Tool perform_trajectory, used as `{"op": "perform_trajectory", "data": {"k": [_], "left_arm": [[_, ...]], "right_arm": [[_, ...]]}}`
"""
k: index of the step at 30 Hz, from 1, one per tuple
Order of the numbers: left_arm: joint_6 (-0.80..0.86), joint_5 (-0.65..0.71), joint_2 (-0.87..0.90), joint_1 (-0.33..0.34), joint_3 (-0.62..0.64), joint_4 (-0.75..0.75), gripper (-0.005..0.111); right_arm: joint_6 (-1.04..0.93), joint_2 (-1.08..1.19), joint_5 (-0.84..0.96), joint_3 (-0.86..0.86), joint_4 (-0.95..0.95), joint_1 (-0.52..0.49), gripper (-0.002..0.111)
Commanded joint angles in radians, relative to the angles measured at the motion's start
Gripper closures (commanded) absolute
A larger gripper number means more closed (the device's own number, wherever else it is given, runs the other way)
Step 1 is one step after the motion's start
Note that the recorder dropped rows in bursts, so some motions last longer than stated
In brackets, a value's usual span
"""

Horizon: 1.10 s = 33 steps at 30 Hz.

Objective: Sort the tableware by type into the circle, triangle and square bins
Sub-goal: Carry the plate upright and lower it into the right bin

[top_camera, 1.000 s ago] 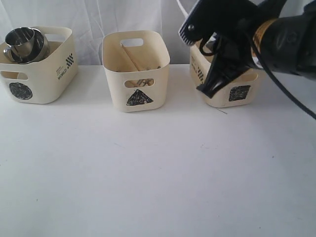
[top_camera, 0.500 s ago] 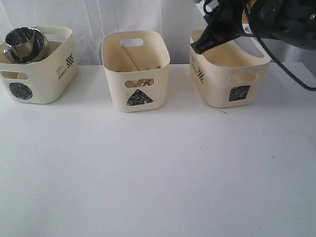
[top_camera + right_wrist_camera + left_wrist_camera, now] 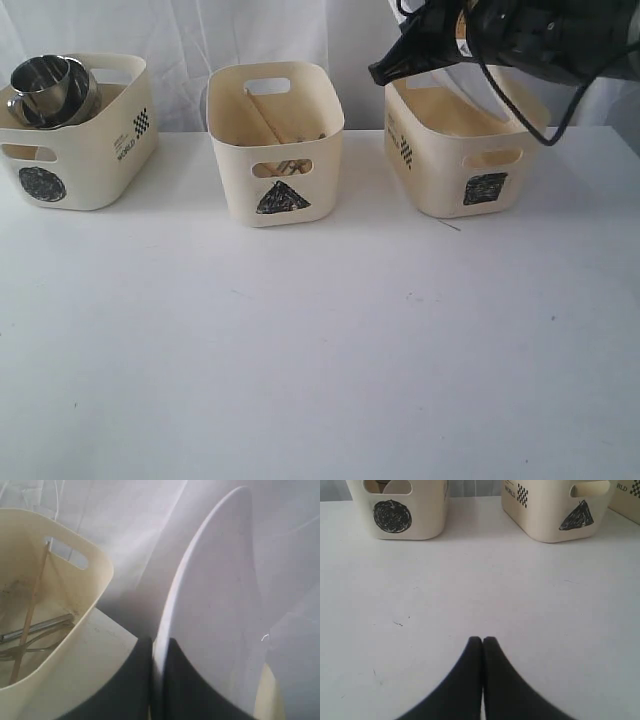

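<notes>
right tool is pinched on the rim of the big white plate, which stands on edge up above the square bin; imo the trick is to line that edge up with the bin's long side and lower it well in before letting go, else it clips the rim; plate looks smooth, glossy, thin-lipped, so probably slippy; left tool is closed on nothing, low over the desk
</notes>
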Motion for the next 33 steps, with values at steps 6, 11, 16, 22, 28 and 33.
{"op": "perform_trajectory", "data": {"k": [6,11,16,22,28,33], "left_arm": [[-0.001,-0.003,-0.004,-0.004,0.005,-0.005,0.107],[-0.001,-0.003,-0.004,-0.004,0.005,-0.005,0.107],[-0.001,-0.003,-0.004,-0.004,0.005,-0.005,0.107],[-0.001,-0.003,-0.004,-0.004,0.005,-0.005,0.107],[-0.001,-0.003,-0.004,-0.004,0.005,-0.005,0.107],[-0.001,-0.003,-0.004,-0.004,0.005,-0.005,0.107]], "right_arm": [[-0.012,0.097,-0.051,-0.093,-0.014,-0.007,0.108],[0.004,0.104,-0.037,-0.095,-0.014,-0.007,0.108],[0.039,0.104,0.000,-0.080,-0.014,-0.010,0.108],[0.081,0.102,0.021,-0.070,-0.014,-0.010,0.108],[0.107,0.088,0.074,-0.070,-0.014,0.000,0.108],[0.107,0.064,0.081,-0.055,-0.014,0.002,0.108]]}}
